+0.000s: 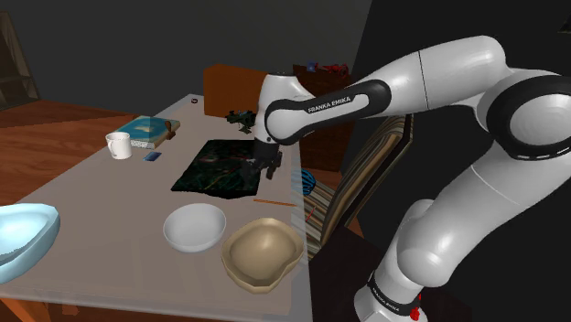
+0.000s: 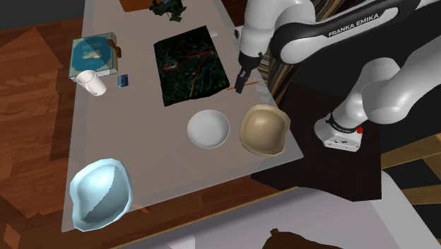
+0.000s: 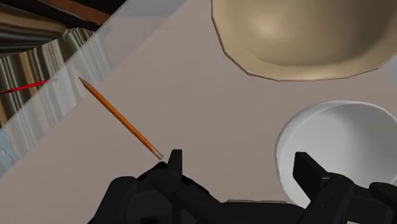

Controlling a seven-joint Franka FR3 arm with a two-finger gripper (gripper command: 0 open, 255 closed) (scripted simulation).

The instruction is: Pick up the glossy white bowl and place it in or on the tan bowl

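Shoulder view. A plain, smooth-walled white bowl (image 1: 194,226) is seen upright and empty on the grey tabletop (image 1: 101,187), just beside the tan bowl (image 1: 263,252), at its 10 o'clock. The tool (image 1: 261,169) is held above the tabletop at 1 o'clock of the white bowl, its fingers spread apart and nothing gripped. The tan bowl is set close to the tabletop's edge at its 4 o'clock. Bare surface is left between the white bowl and the dark mat (image 1: 220,166) at 12 o'clock, and toward the pale blue bowl (image 1: 23,238) at 9 o'clock. In the wrist view, a pencil (image 3: 121,119) is shown near the edge.
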